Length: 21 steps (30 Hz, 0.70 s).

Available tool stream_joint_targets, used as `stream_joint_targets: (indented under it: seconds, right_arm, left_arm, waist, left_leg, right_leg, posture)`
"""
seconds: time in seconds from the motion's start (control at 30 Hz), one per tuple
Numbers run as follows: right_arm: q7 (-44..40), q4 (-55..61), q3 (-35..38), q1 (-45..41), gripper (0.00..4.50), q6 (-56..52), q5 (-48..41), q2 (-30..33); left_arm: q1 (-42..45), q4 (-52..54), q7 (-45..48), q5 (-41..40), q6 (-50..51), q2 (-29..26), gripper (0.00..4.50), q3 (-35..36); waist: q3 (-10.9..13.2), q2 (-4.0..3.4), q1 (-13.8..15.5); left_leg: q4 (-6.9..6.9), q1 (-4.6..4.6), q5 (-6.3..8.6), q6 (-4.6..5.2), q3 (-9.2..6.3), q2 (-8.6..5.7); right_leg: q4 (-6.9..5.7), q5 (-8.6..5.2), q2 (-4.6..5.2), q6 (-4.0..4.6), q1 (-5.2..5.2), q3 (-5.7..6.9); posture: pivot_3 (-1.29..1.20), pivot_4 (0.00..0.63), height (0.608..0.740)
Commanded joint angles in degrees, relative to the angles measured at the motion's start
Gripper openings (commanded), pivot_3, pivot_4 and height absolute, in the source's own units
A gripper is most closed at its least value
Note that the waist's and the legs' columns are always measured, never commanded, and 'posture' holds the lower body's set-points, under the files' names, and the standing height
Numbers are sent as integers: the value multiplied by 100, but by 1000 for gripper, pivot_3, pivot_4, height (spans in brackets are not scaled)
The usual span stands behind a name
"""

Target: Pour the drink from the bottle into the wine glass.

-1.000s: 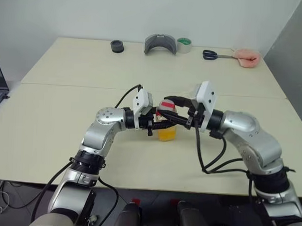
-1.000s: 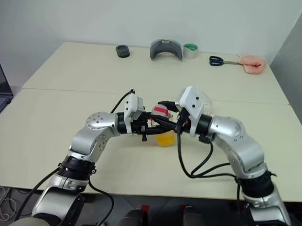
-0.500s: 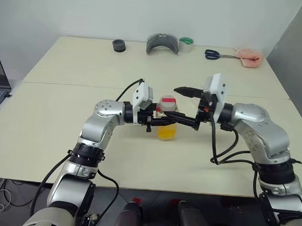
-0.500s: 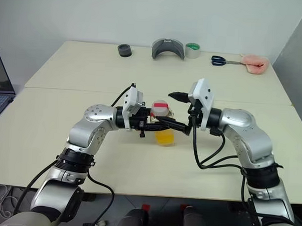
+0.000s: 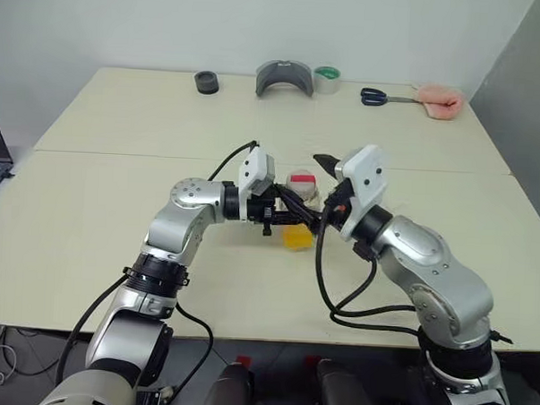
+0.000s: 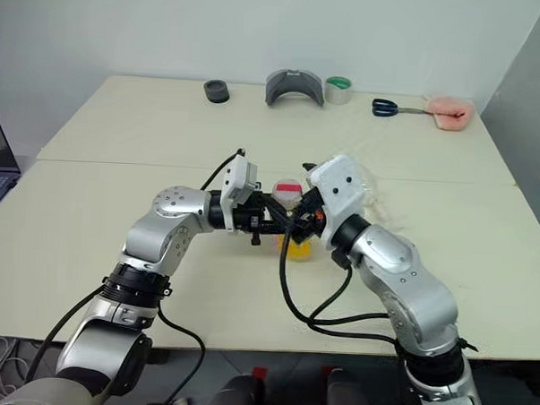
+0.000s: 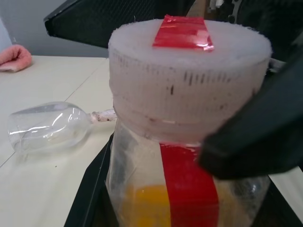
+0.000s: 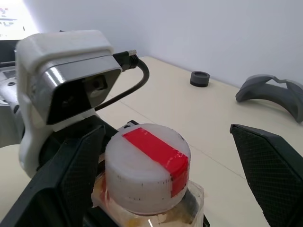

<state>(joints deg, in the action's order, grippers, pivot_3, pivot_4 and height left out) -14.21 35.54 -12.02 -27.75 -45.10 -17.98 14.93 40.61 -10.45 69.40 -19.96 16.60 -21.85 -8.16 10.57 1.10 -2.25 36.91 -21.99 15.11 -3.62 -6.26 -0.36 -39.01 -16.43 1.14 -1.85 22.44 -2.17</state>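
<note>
Risk here centres on the cap [image 8: 147, 168], still seated on the bottle [image 7: 189, 161]. The left gripper [image 5: 283, 216] is clamped on the bottle's body just below the cap, holding it upright. The right gripper [image 8: 165, 179] has its jaws spread wide, one on each side of the cap and neither touching it. If they close off-centre, the white cap could slip between them, or the twist could turn the whole bottle inside the left jaws rather than loosening the cap. A hard squeeze on the thin plastic could also push the drink [image 7: 142, 203] out once the seal breaks. The wine glass [image 7: 47, 125] lies on its side on the table [image 5: 117, 205], beyond the left jaws and well apart from them. Nothing can be poured until it is stood upright, and a nudge would probably roll it.
</note>
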Motion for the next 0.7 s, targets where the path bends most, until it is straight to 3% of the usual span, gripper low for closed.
stream_joint_targets:
  seconds: [0.03,0.13,0.33,0.5,0.7]
  right_arm:
    - [70,105,32,-94,4500,216,166,-56]
    - [28,74,30,-101,3889,262,206,-72]
    - [-123,102,-50,-84,1916,353,187,-71]
    - [-740,-41,-90,-187,1926,567,-53,124]
    - [-4278,-1920,-35,-996,1926,1736,-754,1585]
  left_arm:
    - [148,76,7,-20,-162,23,1779,27]
    - [127,57,-13,-7,-194,13,1779,37]
    - [60,97,-48,-4,-203,-10,1778,35]
    - [62,109,-18,-20,-167,-57,1777,20]
    - [155,83,161,-29,-141,-141,1774,-22]
  waist:
    - [0,0,5]
    - [0,0,7]
    - [0,0,5]
    - [0,0,5]
    - [3,-1,-3]
  left_leg:
    - [0,0,0,0,-1,0]
    - [0,1,0,1,-2,2]
    - [0,2,0,1,-3,3]
    - [0,2,0,1,-2,3]
    - [3,10,2,4,1,-1]
  right_leg:
    - [0,0,0,0,0,1]
    - [-1,0,-2,0,0,2]
    - [-4,0,-4,0,0,3]
    - [-3,0,-3,0,0,3]
    - [3,1,-3,-2,-13,7]
  posture:
    - [0,150,740]
    - [0,150,740]
    - [0,150,740]
    - [0,150,740]
    - [0,150,740]
